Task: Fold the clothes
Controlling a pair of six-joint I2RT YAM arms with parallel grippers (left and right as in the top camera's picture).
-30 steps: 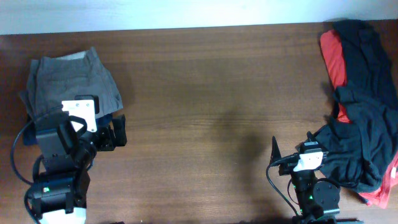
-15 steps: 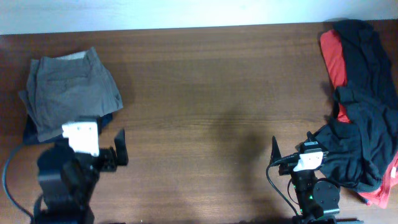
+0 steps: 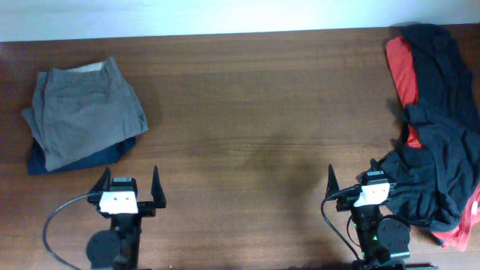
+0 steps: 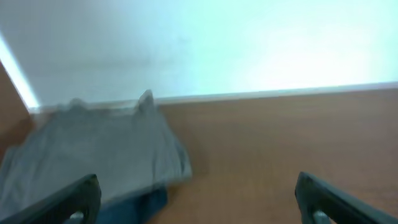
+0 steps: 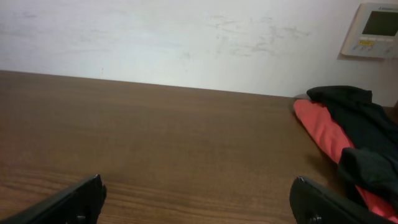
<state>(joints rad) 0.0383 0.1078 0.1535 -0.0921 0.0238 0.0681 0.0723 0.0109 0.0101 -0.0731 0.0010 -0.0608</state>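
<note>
The grey-khaki shorts (image 3: 81, 110) lie folded at the far left of the table, on top of a dark navy garment (image 3: 79, 159). In the left wrist view the shorts (image 4: 93, 152) lie ahead and to the left, blurred. My left gripper (image 3: 129, 187) is open and empty, near the front edge, below and to the right of the shorts; its fingertips show in the left wrist view (image 4: 199, 202). My right gripper (image 3: 352, 182) is open and empty at the front right; the right wrist view (image 5: 199, 202) shows bare wood between its fingers.
A heap of black and red garments (image 3: 435, 127) covers the right side of the table and shows in the right wrist view (image 5: 348, 134). A white wall (image 5: 186, 37) with a small panel (image 5: 371, 30) stands behind the table.
My left arm has drawn back from the folded shorts toward the front edge and lowered. The shorts stay folded in place. The right arm has not moved.
</note>
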